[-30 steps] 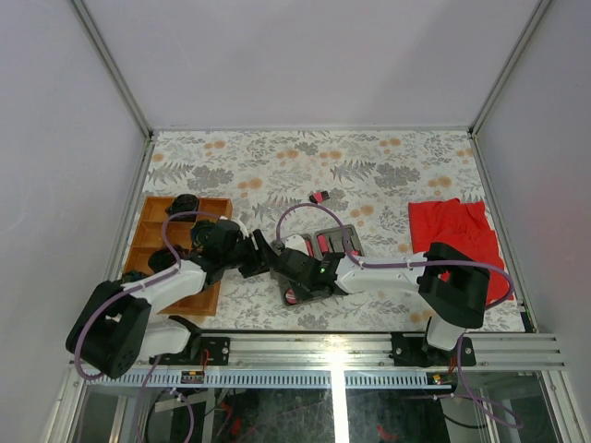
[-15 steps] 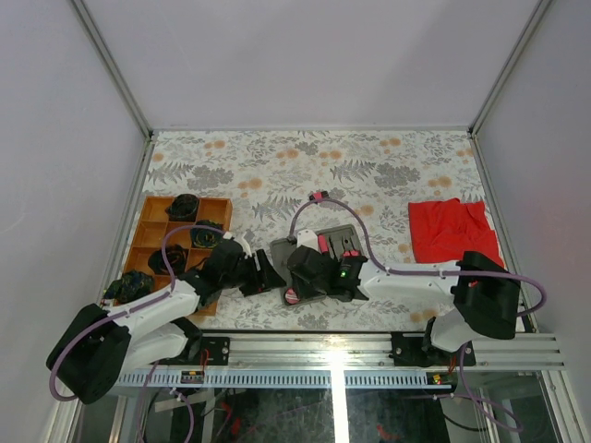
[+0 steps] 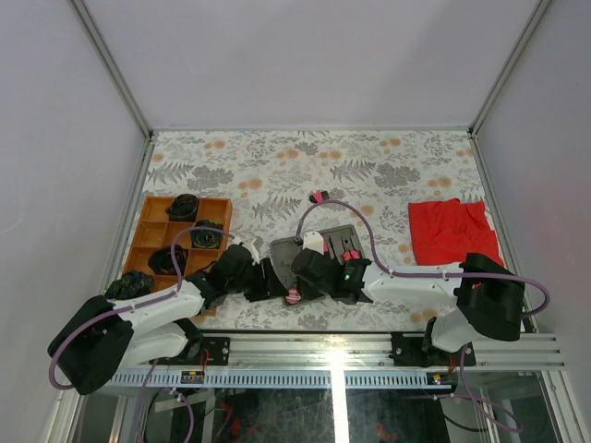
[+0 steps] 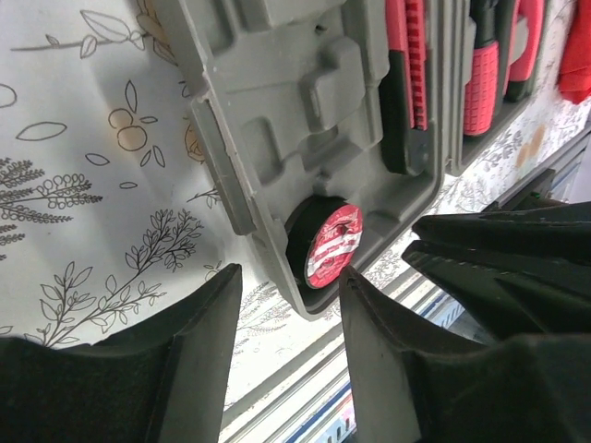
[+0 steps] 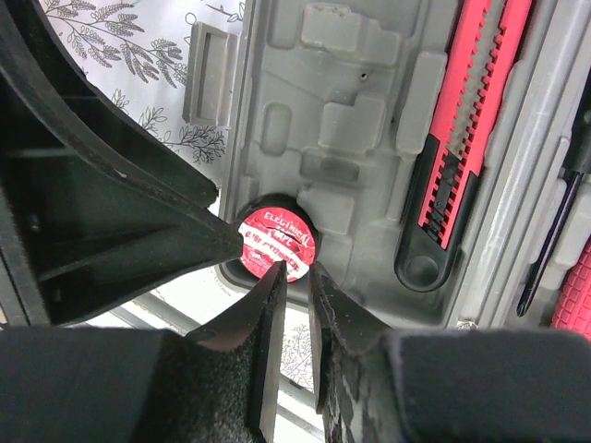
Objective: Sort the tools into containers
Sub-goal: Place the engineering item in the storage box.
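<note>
Floral tabletop [image 3: 369, 166] | moulded grey case [image 4: 305, 92] | left end effector [image 4: 288, 279] spread | right end effector [image 5: 295, 270] slightly parted

Lab cell: aluminium-framed enclosure [image 3: 117, 78]

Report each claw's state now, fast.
Left claw: open, empty, aimed at the tape roll in the grey case.
Right claw: open just a slit, nothing seen between, tips at the tape roll.
</note>
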`<move>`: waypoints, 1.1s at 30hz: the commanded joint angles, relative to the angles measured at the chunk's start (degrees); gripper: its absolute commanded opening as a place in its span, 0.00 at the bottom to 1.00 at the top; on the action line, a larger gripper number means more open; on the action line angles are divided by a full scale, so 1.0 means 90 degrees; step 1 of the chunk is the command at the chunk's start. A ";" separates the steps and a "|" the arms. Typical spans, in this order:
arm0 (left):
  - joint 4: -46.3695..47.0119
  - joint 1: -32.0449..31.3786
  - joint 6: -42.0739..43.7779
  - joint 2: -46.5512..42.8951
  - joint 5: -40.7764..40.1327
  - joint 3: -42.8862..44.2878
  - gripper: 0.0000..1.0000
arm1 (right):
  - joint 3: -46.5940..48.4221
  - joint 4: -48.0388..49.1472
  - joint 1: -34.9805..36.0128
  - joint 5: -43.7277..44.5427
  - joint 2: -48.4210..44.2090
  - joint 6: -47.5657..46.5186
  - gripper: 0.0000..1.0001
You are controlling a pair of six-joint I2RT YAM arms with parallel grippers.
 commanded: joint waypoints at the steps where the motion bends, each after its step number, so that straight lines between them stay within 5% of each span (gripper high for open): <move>1: 0.0407 -0.0185 0.0013 0.0202 -0.0178 -0.0019 0.44 | -0.0043 0.0240 -0.0008 0.0190 -0.0151 0.0133 0.22; 7: 0.0489 -0.0373 -0.0009 0.0377 -0.0300 0.0003 0.42 | -0.0092 0.0205 -0.0010 0.0203 -0.0178 0.0168 0.20; 24: 0.0479 -0.0402 0.0002 0.0521 -0.0427 0.0033 0.13 | -0.0435 0.0909 -0.0297 -0.0697 -0.0111 0.0201 0.10; 33: 0.0386 -0.0401 0.0016 0.0529 -0.0497 0.0081 0.11 | -0.0739 0.1454 -0.0639 -0.1264 -0.0006 0.0257 0.07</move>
